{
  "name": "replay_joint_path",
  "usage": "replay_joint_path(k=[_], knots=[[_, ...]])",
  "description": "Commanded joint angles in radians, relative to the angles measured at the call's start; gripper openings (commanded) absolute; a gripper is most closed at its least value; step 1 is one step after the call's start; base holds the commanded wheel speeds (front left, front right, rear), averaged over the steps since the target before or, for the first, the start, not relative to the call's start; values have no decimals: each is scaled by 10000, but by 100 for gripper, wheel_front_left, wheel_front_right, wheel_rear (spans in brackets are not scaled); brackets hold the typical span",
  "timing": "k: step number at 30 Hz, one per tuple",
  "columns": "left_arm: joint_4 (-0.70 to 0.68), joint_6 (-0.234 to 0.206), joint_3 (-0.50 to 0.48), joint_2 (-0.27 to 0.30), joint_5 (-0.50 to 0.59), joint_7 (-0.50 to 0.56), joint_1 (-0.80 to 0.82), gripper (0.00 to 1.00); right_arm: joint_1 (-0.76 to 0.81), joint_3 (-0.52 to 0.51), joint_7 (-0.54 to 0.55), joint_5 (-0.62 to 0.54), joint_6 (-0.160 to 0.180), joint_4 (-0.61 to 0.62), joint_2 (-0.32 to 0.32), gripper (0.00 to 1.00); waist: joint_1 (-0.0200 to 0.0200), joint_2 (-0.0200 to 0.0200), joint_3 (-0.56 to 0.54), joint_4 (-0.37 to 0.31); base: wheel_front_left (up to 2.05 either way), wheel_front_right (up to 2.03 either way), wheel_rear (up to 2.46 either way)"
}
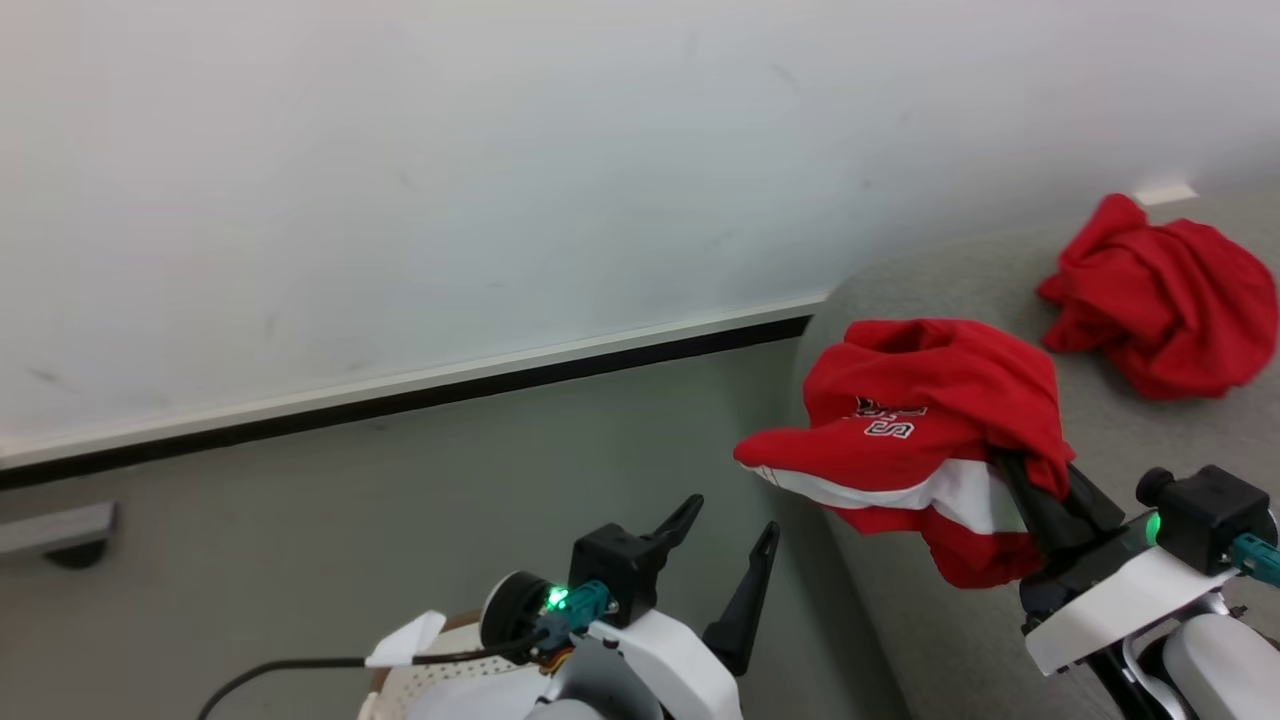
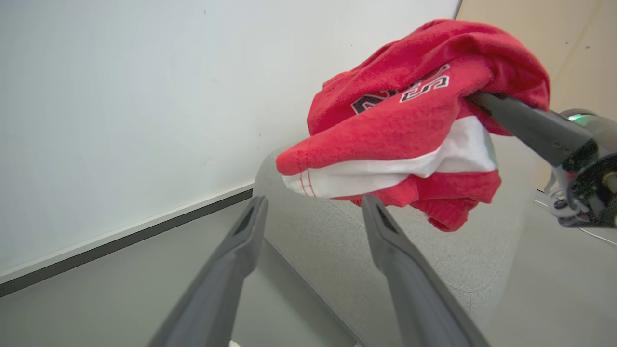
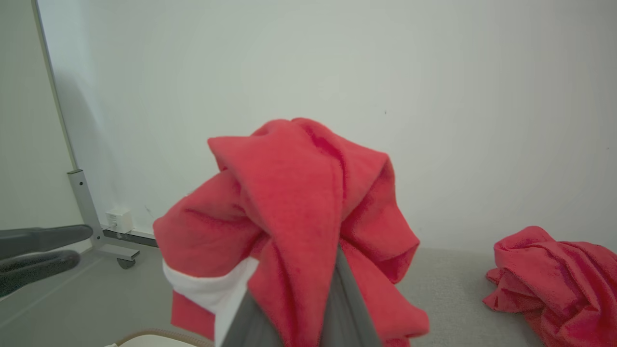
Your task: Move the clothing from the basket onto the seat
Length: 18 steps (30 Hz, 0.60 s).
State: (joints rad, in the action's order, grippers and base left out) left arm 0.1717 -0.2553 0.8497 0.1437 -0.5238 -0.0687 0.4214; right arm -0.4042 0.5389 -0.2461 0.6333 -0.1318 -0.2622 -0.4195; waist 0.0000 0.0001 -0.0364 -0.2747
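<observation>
My right gripper [image 1: 1012,462] is shut on a bright red jersey [image 1: 920,400] with white trim and white-edged lettering. It holds the jersey in the air at the near edge of the light grey seat [image 1: 1150,450]. The jersey [image 3: 289,207] drapes over the fingers [image 3: 337,308] and hides their tips. A second red garment [image 1: 1160,300] lies crumpled further back on the seat [image 3: 453,279]. My left gripper [image 1: 730,515] is open and holds nothing, left of the jersey [image 2: 409,120] and just short of it. The cream perforated basket [image 1: 450,685] shows below the left arm, its inside hidden.
A white wall with a dark baseboard [image 1: 400,395] runs behind the grey floor. A grey metal stand foot on a wheel [image 3: 103,241] sits at the far left by the wall. A small white box [image 1: 1165,193] sits on the wall behind the seat.
</observation>
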Motion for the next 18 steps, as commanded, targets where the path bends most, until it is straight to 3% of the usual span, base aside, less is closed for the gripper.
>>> replay_joint_path(k=[1,10,18], knots=[[1,46,33,-20,-52,-30,50,100,214,-142,49,-77,24,108,-143,0,0,-1,24,-598,0,0,0],[-35,235,426,-283,-38,9,199,100,881,-885,326,-218,22,634,-417,0,0,-1,104,-1493,0,0,0],[-19,348,612,-380,72,141,519,100,1166,-1957,478,-422,24,638,-283,0,0,-1,600,-1537,0,0,0]])
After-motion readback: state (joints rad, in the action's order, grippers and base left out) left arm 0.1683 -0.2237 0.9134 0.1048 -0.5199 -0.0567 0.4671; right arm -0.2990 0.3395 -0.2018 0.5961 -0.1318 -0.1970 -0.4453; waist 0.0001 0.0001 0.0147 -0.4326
